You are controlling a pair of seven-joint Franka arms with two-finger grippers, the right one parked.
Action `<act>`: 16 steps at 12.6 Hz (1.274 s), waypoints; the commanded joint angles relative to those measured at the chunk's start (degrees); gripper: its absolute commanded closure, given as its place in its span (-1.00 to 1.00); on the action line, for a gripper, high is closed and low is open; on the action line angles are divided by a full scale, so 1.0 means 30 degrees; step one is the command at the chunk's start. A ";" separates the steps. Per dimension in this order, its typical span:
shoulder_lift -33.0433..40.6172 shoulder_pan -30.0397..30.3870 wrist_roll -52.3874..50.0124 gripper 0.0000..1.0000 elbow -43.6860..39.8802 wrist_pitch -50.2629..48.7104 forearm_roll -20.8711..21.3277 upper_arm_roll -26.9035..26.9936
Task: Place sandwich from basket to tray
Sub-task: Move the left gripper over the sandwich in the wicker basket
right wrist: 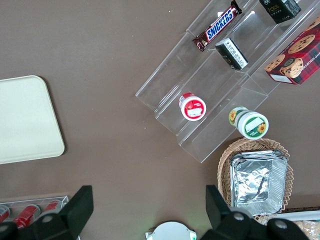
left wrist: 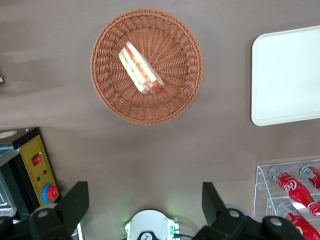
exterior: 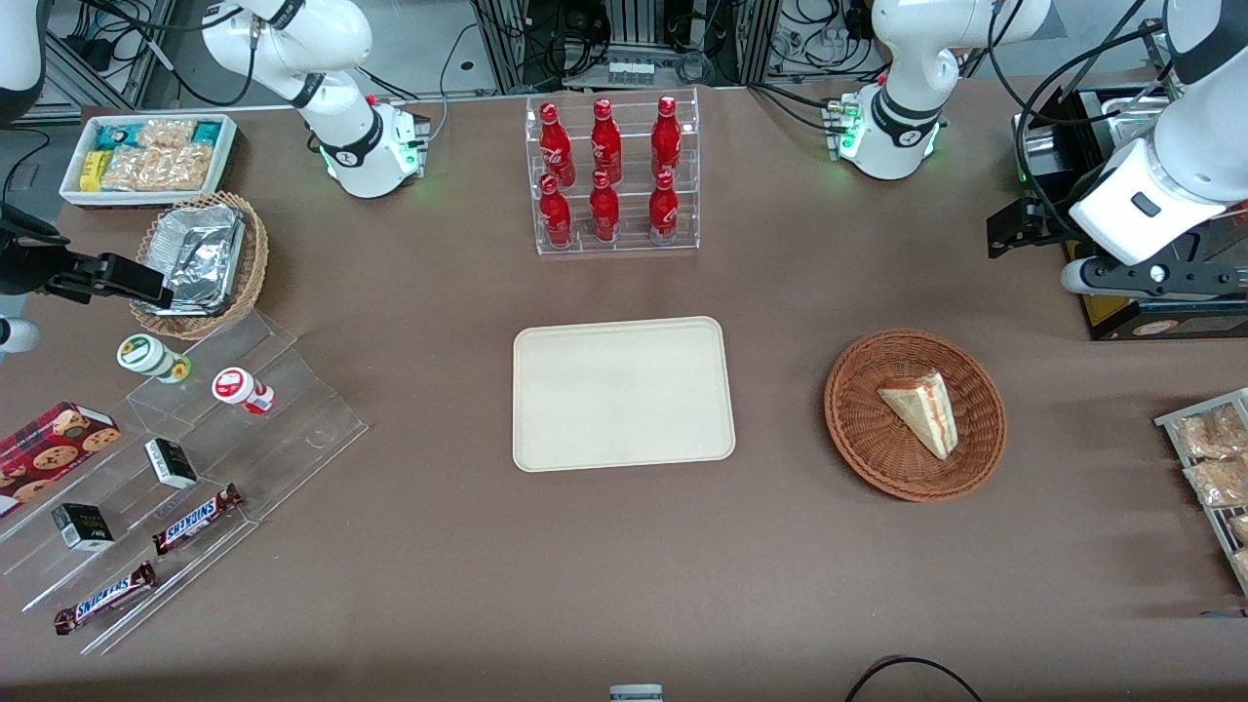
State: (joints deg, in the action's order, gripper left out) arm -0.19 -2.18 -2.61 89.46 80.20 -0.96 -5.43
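Nothing done yet: sandwich (exterior: 921,410) lying in basket (exterior: 863,444) near bench's working-arm end, tray (exterior: 622,393) mid-bench bare, gripper (left wrist: 145,207) spread wide, empty, high above bench, farther back than basket.

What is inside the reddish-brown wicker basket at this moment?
Only the sandwich, a wrapped wedge lying on the basket's woven floor. The weave directly under the sandwich is covered. The gripper is open, high above the table, farther from the front camera than the basket.
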 commanded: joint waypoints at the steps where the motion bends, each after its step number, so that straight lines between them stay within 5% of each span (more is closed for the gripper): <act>1: 0.0093 -0.0124 0.0018 -1.00 -0.0025 0.0945 -0.0093 0.0168; 5: -0.0345 -0.0154 0.0106 -1.00 0.1171 0.2469 0.0553 0.0110; 16: -0.2396 0.0373 0.0019 -1.00 0.8992 1.3949 0.0553 0.0197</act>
State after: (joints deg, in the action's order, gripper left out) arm -6.86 -1.70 -2.57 113.34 117.33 -0.07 -4.81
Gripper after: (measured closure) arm 0.000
